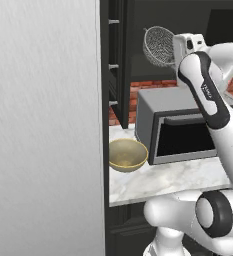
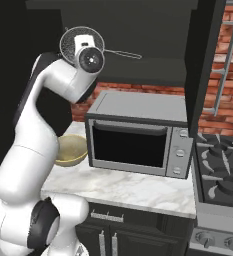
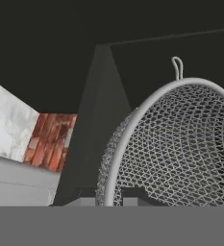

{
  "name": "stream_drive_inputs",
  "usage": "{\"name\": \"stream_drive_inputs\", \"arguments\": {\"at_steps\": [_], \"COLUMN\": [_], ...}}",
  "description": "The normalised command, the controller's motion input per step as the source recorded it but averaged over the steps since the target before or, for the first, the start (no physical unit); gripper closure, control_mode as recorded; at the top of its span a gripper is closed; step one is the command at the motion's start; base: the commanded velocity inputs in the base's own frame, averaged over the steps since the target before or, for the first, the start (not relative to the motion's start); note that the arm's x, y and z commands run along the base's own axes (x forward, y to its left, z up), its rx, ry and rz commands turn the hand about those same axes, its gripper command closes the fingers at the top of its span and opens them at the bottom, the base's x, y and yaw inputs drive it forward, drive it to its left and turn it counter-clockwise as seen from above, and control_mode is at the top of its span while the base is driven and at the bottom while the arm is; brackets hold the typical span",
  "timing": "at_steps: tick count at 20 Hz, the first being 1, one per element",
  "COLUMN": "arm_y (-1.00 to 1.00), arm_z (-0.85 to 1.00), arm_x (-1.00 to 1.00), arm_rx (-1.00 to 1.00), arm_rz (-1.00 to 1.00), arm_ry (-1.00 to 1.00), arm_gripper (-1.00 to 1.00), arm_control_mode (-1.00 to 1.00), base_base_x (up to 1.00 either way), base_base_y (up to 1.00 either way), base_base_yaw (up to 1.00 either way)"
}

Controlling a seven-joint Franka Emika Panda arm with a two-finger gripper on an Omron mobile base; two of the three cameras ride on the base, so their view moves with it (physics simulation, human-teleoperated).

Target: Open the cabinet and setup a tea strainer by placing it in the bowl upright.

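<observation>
The cabinet [image 2: 208, 60] stands open, and the claw [image 3: 114, 201] is clamped on the tea strainer [image 1: 159, 46], holding it on its side in front of the shelves. The olive-yellow bowl [image 1: 127, 154] waits far below the claw beside the microwave [image 2: 138, 135]; lowering and uprighting remain.

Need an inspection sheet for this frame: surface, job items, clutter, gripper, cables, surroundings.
Surface: marble counter, holding the bowl and microwave.
Job's things: cabinet door open; tea strainer lifted above the microwave, rim tipped sideways, handle sticking out; bowl upright left of the microwave, nothing seen in it.
Clutter: nothing seen.
Gripper: gripper raised in front of the cabinet, fingers at the strainer's rim, apparently holding it.
Cables: nothing seen.
Surroundings: grey microwave, door shut; stove to the right; brick wall.
</observation>
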Motion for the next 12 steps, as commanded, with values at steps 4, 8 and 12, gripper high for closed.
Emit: {"name": "stream_drive_inputs", "arguments": {"at_steps": [4, 8, 12], "arm_y": [0.0, 0.0, 0.0], "arm_z": [0.08, 0.05, 0.0], "arm_x": [-1.0, -0.81, -0.38], "arm_rx": [0.0, 0.0, 0.06], "arm_rz": [0.0, -0.07, -0.1], "arm_ry": [0.07, 0.21, 0.3], "arm_gripper": [1.0, 1.0, 1.0], "arm_control_mode": [-1.0, -1.0, -1.0], "base_base_x": [0.0, 0.0, 0.0], "base_base_y": [0.0, 0.0, 0.0], "base_base_yaw": [0.0, 0.0, 0.0]}}
